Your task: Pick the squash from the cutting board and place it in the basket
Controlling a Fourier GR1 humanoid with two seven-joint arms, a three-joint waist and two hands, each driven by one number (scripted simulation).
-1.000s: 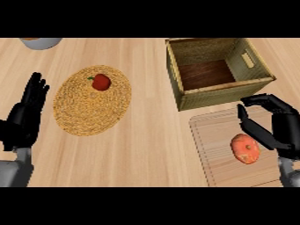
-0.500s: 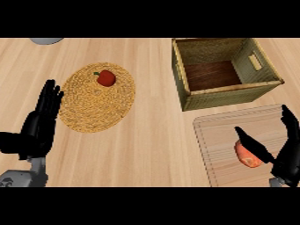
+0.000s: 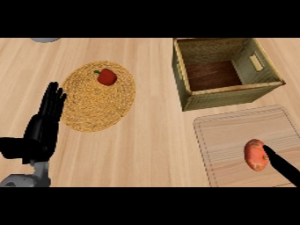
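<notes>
1. Table (image 3: 153,136): pale wood planks filling the whole view and carrying every item below.

2. Cutting board (image 3: 233,132): light wooden rectangle with rounded corners and a groove near its rim. It lies flat at the lower right of the frame, just below the basket and apart from it.

3. Basket (image 3: 228,97): square, open-topped, with olive woven walls, a dark brown floor and a handle slot in the right wall. It stands upright at the upper right, nothing visible inside.

4. Woven mat (image 3: 93,110): round, straw-coloured, left of centre, well apart from the basket and the board.

5. Left hand (image 3: 40,132): black, on a grey forearm, at the lower left of the frame. It is just left of the mat's edge with its fingers straight and side by side, pointing to the top of the frame. The thumb is spread to the left, and the hand holds nothing.

6. Right hand (image 3: 285,169): only a small part shows at the lower right corner, over the board. The fingers that show are straight, running up-left, the tip right beside the squash's right side; whether it touches cannot be told. Nothing is curled round the squash.

7. Squash (image 3: 254,154): orange-red, oblong, lying near the middle of the cutting board, outside the basket.

8. Red vegetable (image 3: 107,77): small with a green stem, on the upper part of the mat.

9. Grey object (image 3: 45,39): cut off at the top left edge; kind unclear.
</notes>
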